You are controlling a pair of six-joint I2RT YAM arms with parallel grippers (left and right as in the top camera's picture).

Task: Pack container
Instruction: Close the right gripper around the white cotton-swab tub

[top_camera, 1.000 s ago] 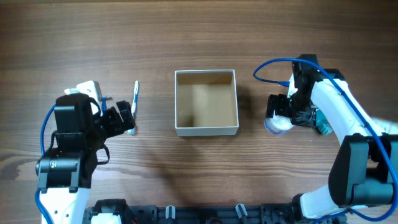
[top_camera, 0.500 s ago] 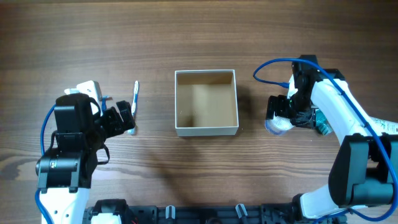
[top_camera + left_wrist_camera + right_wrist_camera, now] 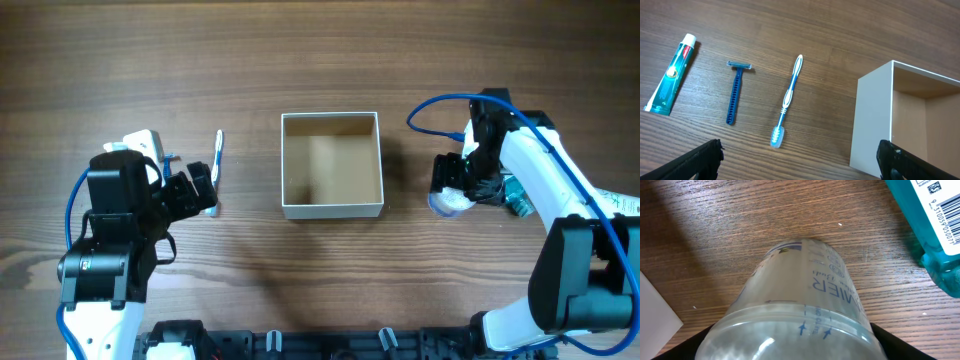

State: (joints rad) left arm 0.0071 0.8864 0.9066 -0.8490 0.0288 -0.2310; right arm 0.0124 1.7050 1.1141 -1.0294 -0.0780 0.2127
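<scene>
Frosted bottle (image 3: 800, 315) in my right fingers (image 3: 895, 347).
They clamp it near the container (image 3: 332, 165); my left fingers (image 3: 695, 162) hang apart above the counter (image 3: 790, 30).

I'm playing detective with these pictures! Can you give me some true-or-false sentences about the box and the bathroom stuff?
The cardboard box is empty. True.
The toothbrush lies inside the box. False: the toothbrush lies on the table beside the razor.
The left claw holds the toothpaste tube. False: the left claw is open, and the tube lies on the table.
The right claw grips a frosted bottle. True.
</scene>
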